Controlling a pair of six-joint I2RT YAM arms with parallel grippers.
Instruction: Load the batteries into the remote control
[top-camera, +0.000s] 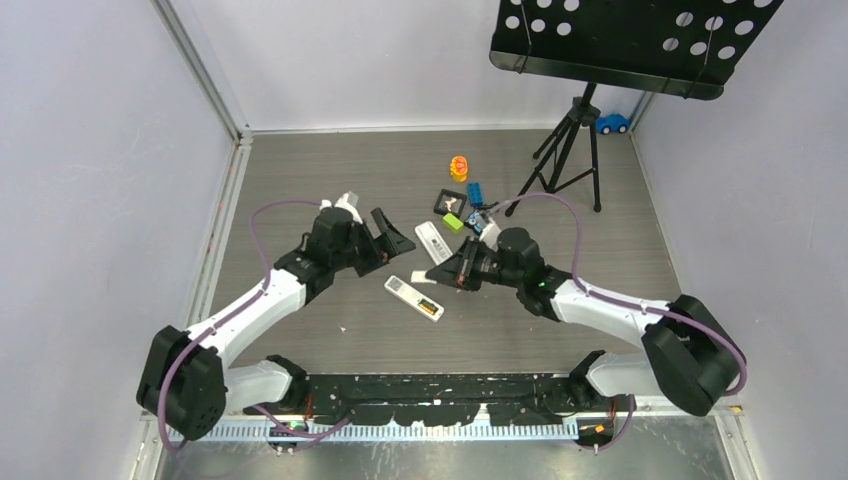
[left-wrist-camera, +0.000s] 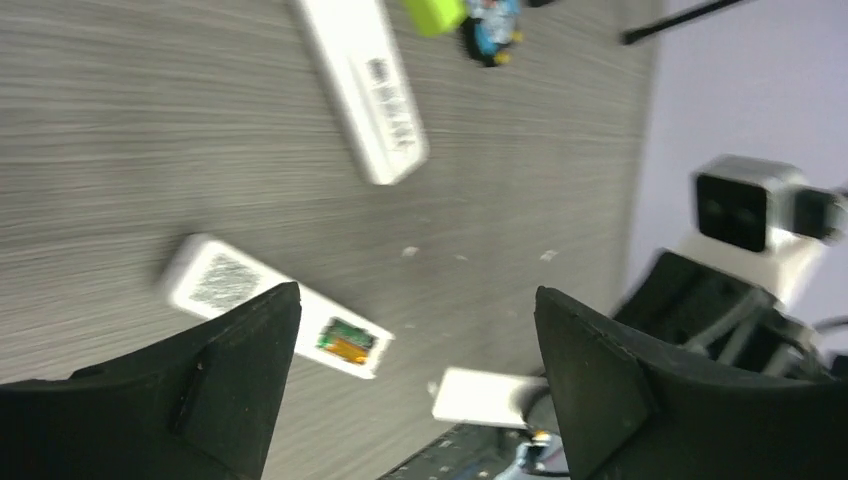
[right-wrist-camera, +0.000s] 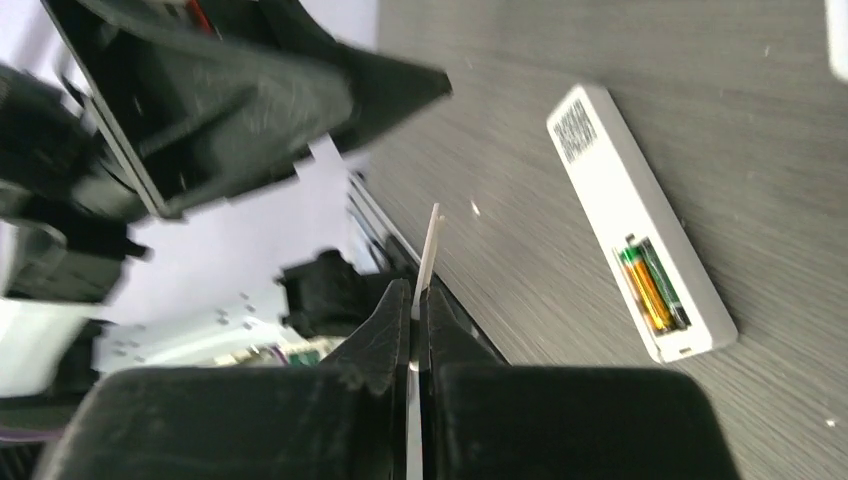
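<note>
**While One Gripper Pinches a White Plate, Remote Lies Open**

Where the white remote control (top-camera: 410, 295) lies back-up on the table (top-camera: 300, 180), the recess at its 4 o'clock end is uncovered. Two batteries (right-wrist-camera: 652, 287) sit side by side inside, one orange and green, one dark. Seen from above, the left gripper (top-camera: 395, 248), fingers spread wide and holding nothing, has the remote at its 5 o'clock. The right gripper (top-camera: 436, 272), fingers pressed together on a thin white plate (right-wrist-camera: 431, 240), has it at about 7 o'clock, near but apart. A printed label (right-wrist-camera: 575, 125) marks the remote's back, too blurred to read.

batteries (top-camera: 429, 306) in remote control (top-camera: 405, 291), on table (top-camera: 350, 180)
</note>
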